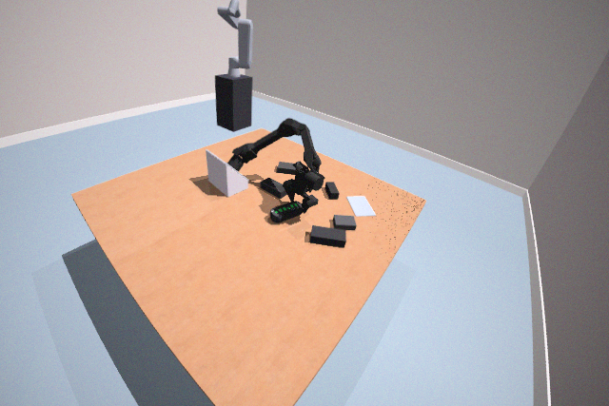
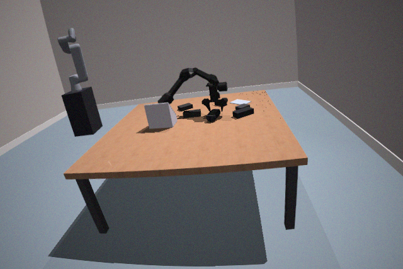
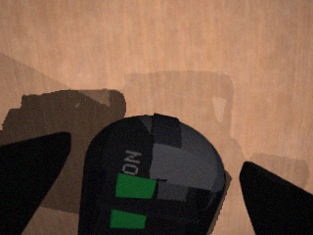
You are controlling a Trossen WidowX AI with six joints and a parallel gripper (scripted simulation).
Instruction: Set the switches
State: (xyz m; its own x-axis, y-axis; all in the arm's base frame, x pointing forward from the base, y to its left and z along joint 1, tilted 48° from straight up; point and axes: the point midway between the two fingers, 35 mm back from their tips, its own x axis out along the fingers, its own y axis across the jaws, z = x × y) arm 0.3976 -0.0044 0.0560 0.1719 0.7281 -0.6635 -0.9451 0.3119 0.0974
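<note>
The dark grey controller unit point(image 1: 282, 216) point(image 2: 213, 116) point(image 3: 188, 164) rests on the bench. Its switch side faces up, but it looks rolled a little to one side; whether its base is flat is unclear. Several green switch ends show in the top view. The wrist view shows its rounded end, the "ON" print and two green switch ends; the other switches are out of that view. The label on the underside is hidden. My gripper point(image 1: 300, 201) point(image 2: 215, 110) point(image 3: 157, 156) is open and empty, pointing down, its fingers on both sides of the unit, with gaps in the wrist view.
A white wedge-shaped block point(image 1: 216, 174) point(image 2: 159, 116) stands left of the unit. A dark module point(image 1: 271, 187) point(image 2: 192, 113) lies between them. A long dark block point(image 1: 327, 237) point(image 2: 243, 112), a smaller grey block point(image 1: 344, 222) and a white sheet point(image 1: 361, 205) point(image 2: 240, 101) lie to the right.
</note>
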